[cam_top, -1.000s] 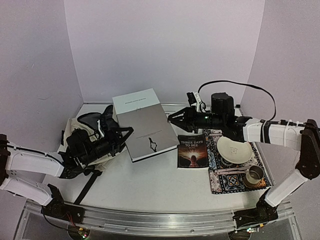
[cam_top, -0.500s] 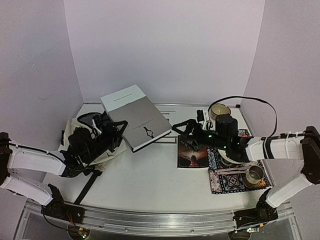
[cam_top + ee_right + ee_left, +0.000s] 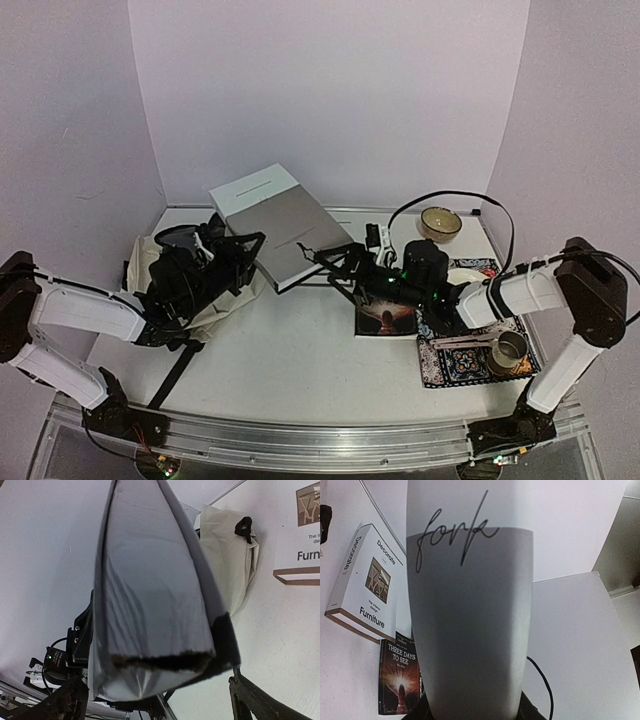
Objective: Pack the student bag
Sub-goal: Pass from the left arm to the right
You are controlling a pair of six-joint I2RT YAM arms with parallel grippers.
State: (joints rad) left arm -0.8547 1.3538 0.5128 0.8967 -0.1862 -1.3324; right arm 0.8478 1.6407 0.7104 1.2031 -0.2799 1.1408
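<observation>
Three books (image 3: 367, 580), one bag (image 3: 225, 565), one cup (image 3: 510, 350)

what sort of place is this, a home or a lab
Most likely a robot lab test cell: left arm and right arm bolted to a metal rail along a white table, blank lilac walls boxing it in, and staged props like a cream backpack, large grey book and bowl.

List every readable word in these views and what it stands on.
"fork", in script, roughly: grey-and-white book cover.
"Decorate", "Furniture": white book; smaller print too small to read.
"THREE DAYS TO SEE": dark paperback; line beneath blurred.
"Furn", cut off by frame edge: white book, right wrist view.
</observation>
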